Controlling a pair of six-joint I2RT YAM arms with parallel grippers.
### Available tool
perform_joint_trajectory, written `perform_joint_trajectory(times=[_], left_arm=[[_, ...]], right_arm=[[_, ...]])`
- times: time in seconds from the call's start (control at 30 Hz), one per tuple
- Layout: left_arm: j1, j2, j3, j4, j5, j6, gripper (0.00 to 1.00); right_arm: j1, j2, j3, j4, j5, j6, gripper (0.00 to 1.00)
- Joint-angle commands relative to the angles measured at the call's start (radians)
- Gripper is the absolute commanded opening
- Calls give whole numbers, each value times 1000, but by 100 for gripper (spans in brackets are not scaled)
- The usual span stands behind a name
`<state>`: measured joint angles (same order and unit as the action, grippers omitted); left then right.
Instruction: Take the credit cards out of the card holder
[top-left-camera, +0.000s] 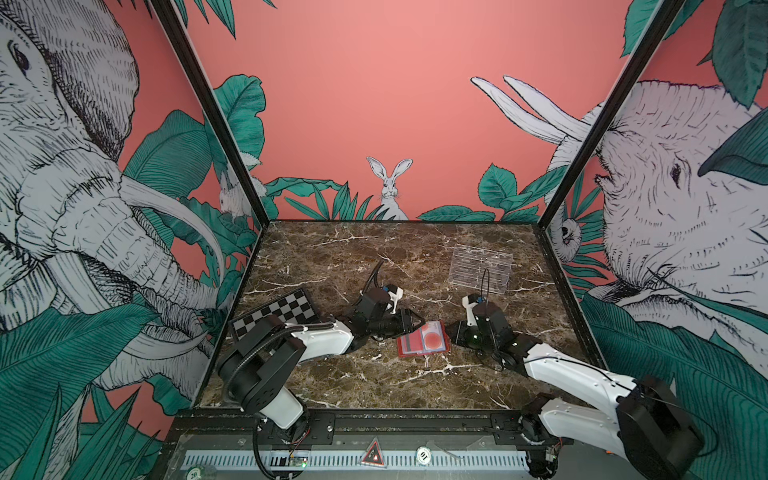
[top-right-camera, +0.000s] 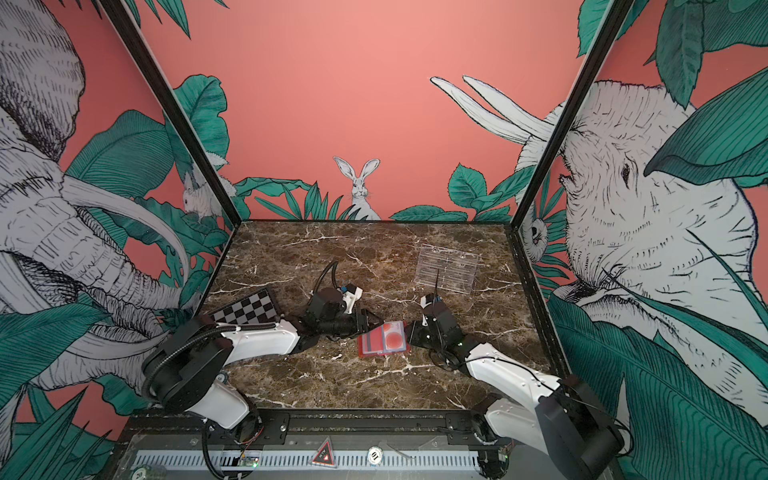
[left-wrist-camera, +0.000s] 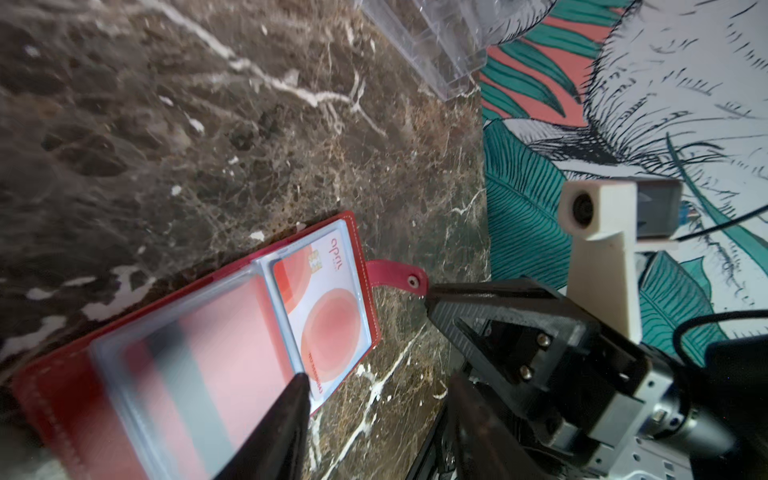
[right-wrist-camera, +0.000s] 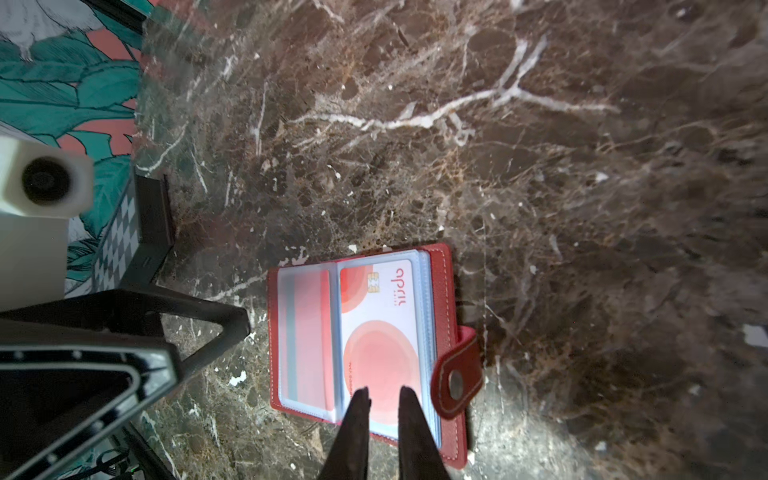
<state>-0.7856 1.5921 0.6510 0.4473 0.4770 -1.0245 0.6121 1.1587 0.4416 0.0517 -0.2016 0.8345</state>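
The right gripper (right-wrist-camera: 385, 395) is poised over the open card holder (right-wrist-camera: 445, 286), its jaws set almost together above the white card (right-wrist-camera: 380, 316); whether anything is pinched cannot be told. The left gripper (top-left-camera: 412, 323) is held open, nothing in it, just beside the holder's opposite edge. The holder is laid flat on the table (top-left-camera: 374, 257) between them, a red card (right-wrist-camera: 309, 332) sleeved beside the white

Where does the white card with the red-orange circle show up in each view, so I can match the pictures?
In a top view: white card, mid-table, in the open card holder.
In a top view: same spot, near picture centre.
Left wrist: near the middle, beside the snap tab.
Right wrist, just ahead of the right claw.
Shared landmark: the red grey-striped card in the neighbouring sleeve.
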Motion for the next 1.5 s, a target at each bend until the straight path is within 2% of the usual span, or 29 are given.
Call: perform_joint_trajectory(times=[0.0,0.07,0.27,0.47,0.7,1.27,1.47], left_arm=[[-9,36,-36,181,27,-115,47],[-10,56,-47,216,29,-133,43],[-19,57,-49,173,16,-129,34],[-20,65,-60,122,-20,-127,30],[-23,84,-75,138,-40,-136,29],[-23,160,-139,310,-81,-230,24],[-26,172,-144,329,-84,-230,23]], right_arm=[[-5,37,18,49,-34,-6,14],[-6,49,15,56,-38,-13,13],[-5,80,23,47,-45,-32,12],[-6,133,24,75,-56,-48,12],[-5,173,4,110,-50,-49,11],[-5,238,-41,155,-39,-26,11],[25,284,-40,206,-52,1,11]])
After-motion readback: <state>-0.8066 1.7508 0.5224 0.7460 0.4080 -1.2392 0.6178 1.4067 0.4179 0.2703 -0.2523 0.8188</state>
